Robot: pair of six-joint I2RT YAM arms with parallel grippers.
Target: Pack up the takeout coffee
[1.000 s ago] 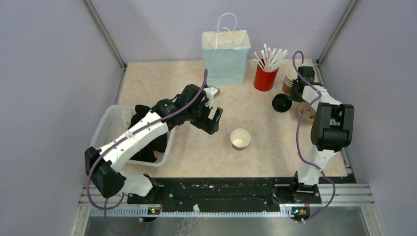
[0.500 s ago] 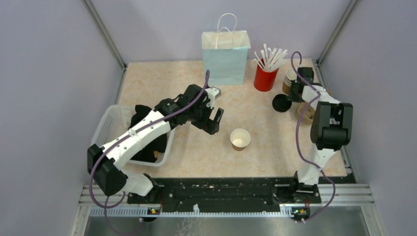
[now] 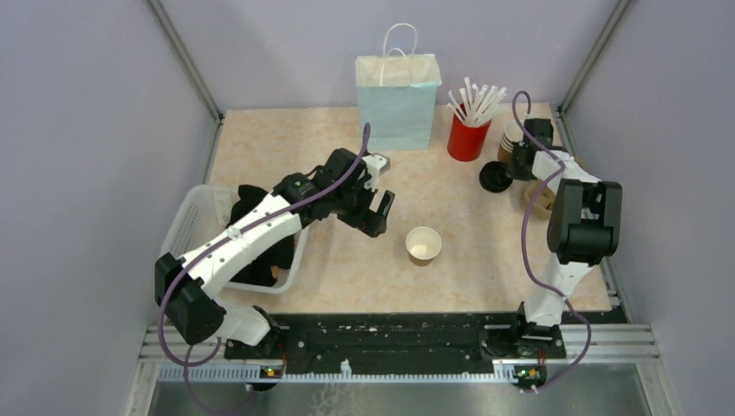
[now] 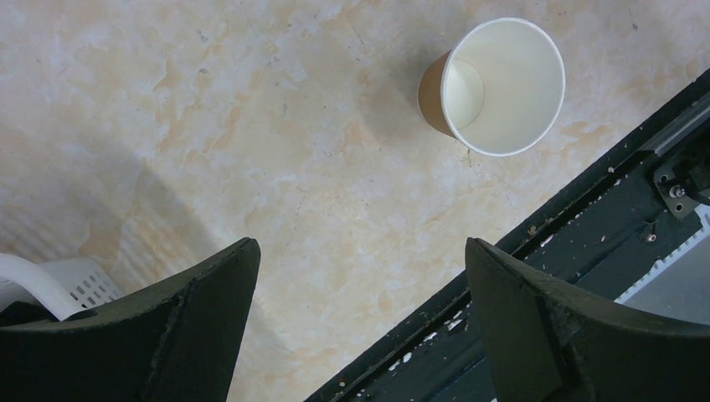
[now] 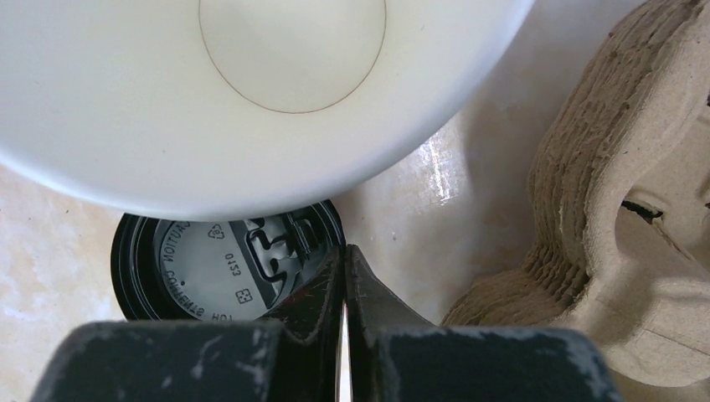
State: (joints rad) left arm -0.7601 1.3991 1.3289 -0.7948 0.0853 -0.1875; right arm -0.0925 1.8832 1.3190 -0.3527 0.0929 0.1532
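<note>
Right tool (image 5: pixel 344 276): shut, pinching black lid (image 5: pixel 201 268) by its rim, far right corner of table (image 3: pixel 286 147). Left tool (image 4: pixel 360 251): wide open, empty. Open cup (image 3: pixel 423 244): upright mid-table, near left tool, well apart from black lid.

Robot lab test cell is indicated: beige marbled tabletop (image 3: pixel 286 147) is boxed in by plain lilac wall panels (image 3: pixel 87 130) and grey metal corner posts (image 3: pixel 186 61); black mounting rail (image 3: pixel 390 334) is bolted at the near edge.
</note>
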